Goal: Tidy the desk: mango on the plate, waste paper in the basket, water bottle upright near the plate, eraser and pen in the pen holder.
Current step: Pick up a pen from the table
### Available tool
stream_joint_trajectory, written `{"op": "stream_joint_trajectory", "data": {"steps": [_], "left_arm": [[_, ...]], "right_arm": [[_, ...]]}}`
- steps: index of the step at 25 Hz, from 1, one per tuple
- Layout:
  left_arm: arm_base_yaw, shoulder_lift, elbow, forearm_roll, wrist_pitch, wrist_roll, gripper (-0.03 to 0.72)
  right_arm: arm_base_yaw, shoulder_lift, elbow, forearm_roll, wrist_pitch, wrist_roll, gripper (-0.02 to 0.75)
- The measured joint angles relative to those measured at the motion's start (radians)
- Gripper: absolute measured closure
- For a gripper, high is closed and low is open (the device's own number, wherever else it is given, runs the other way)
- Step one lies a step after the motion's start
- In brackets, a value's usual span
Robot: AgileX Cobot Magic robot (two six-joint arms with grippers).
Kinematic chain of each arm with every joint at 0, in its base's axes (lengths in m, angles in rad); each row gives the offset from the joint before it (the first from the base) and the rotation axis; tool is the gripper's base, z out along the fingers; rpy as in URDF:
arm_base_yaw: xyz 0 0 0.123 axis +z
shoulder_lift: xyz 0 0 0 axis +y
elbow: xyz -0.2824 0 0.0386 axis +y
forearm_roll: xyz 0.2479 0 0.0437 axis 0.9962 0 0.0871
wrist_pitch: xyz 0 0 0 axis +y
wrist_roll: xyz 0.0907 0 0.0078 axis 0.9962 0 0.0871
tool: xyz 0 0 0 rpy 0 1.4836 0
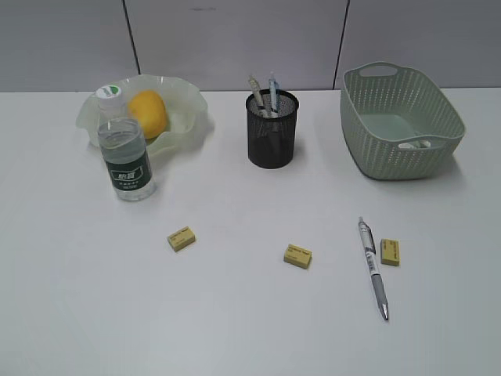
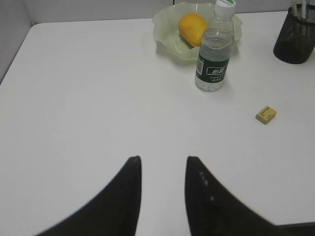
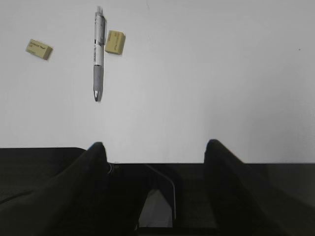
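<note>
Nearest us, a pen (image 1: 373,267) lies on the table (image 1: 235,313), one eraser (image 1: 390,251) just beside it and two erasers further left. Beyond stand the water bottle (image 1: 124,146), pen holder (image 1: 272,128) and basket (image 1: 399,120); the mango (image 1: 148,113) sits in the plate (image 1: 188,117). Our left gripper (image 2: 163,169) is partly open and our right gripper (image 3: 155,147) wide open, both empty.

Even, bright, diffuse light on all views, no harsh glare. Soft short shadows under the bottle (image 1: 123,145), pen cup (image 1: 272,129) and basket (image 1: 399,121). Exterior view slightly soft. Wrist views: table sharp, dark fingers (image 2: 118,201) near the lens blurred, featureless.
</note>
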Motion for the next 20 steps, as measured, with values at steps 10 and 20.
{"op": "stream_joint_trajectory", "data": {"steps": [10,20], "left_arm": [[0.000,0.000,0.000,0.000,0.000,0.000,0.453],[0.000,0.000,0.000,-0.001,0.000,0.000,0.453]], "right_arm": [[0.050,0.335,-0.110,0.021,0.033,0.126,0.246],[0.383,0.650,-0.113,-0.001,-0.159,0.321,0.246]]}}
